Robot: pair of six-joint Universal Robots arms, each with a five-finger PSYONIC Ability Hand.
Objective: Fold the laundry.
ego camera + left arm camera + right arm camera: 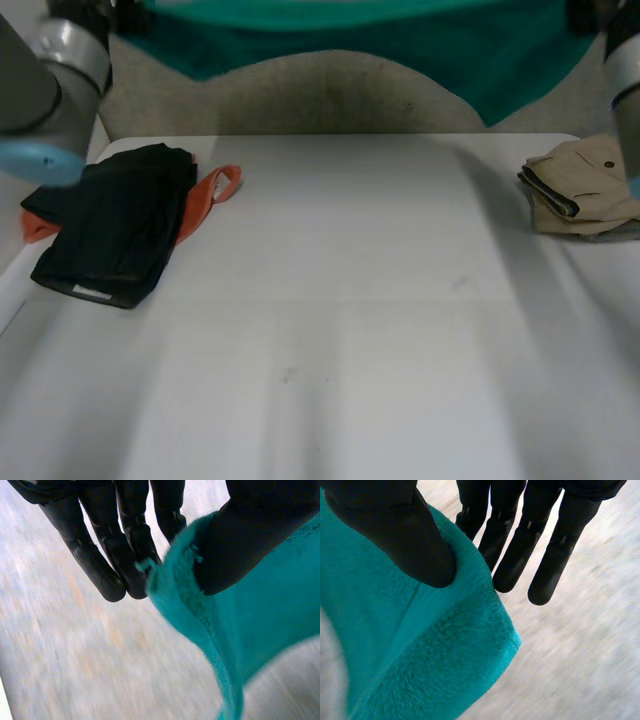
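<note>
Wide bare table (330, 300) middle, open for passage; dark folded garment (115, 225) over orange cloth (203, 203) blocking left side; beige folded pile (585, 185) at right edge; teal cloth (400, 40) hanging across far side.

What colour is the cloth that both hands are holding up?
Teal green. The cloth shows best in the right wrist view, pinched by the right hand.

White table (330, 300), grey floor (320, 95) beyond
</note>
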